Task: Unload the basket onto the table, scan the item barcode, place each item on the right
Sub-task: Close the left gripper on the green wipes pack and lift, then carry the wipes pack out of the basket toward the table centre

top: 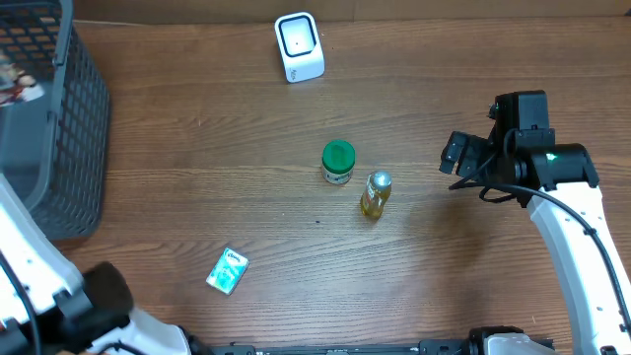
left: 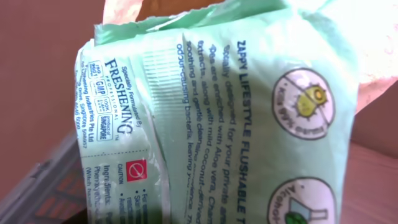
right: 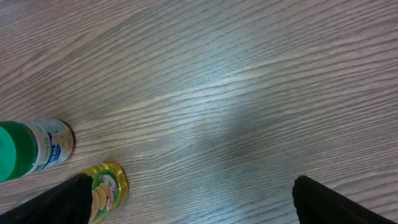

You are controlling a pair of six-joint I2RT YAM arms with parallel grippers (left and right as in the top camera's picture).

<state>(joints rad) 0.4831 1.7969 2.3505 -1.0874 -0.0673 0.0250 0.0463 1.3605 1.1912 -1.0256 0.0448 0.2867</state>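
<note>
A pale green plastic pack of flushable wipes fills the left wrist view, tilted, with grey mesh below it at the lower left. The left gripper's fingers are hidden, so I cannot tell how wide it stands, but it most likely grips the pack. The right gripper is spread wide and holds nothing, hanging over the brown wooden table near a green-lidded jar and a silver-capped amber bottle. The white barcode scanner stands at the far edge.
</note>
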